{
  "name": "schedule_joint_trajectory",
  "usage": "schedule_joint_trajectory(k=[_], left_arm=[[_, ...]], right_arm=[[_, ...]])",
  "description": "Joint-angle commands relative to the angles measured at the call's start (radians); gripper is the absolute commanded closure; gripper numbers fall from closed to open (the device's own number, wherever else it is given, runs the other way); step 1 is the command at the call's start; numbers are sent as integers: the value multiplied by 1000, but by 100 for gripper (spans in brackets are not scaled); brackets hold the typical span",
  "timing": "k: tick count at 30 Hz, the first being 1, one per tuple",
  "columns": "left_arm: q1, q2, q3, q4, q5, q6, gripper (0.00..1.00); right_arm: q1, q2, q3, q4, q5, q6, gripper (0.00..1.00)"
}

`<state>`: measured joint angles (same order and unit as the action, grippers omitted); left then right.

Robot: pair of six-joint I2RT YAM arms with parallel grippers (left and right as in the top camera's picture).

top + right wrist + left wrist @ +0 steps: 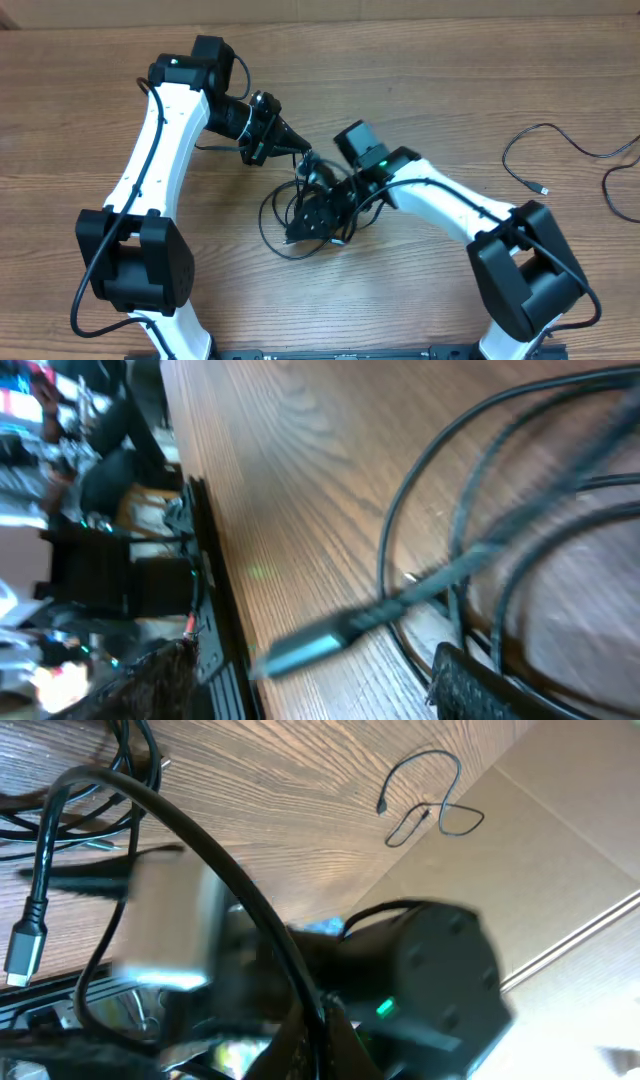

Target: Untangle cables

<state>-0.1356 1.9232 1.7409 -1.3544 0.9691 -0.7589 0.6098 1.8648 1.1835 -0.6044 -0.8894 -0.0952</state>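
We are seeing the cables (312, 175) lying knotted on the surface (420, 90) — the left jaws, pressed together, are sitting at the knot's far edge; the right jaws are hanging apart over its loops, a plug (300, 648) between them. The left arm (165, 140) and right arm (445, 200) are bending inward.

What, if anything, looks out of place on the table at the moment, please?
The cables in the middle form a tangled heap of overlapping loops. One loose cable lies apart, far off to the right, clear of the tangle.
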Motion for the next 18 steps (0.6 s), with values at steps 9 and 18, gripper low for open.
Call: schedule_joint_trajectory(k=[9, 18], left_arm=[[2, -16, 13, 9, -90, -28, 96], [43, -16, 13, 16, -77, 33, 96]], right_arm=[[29, -5, -5, 13, 52, -14, 57], [20, -5, -5, 17, 145, 20, 44]])
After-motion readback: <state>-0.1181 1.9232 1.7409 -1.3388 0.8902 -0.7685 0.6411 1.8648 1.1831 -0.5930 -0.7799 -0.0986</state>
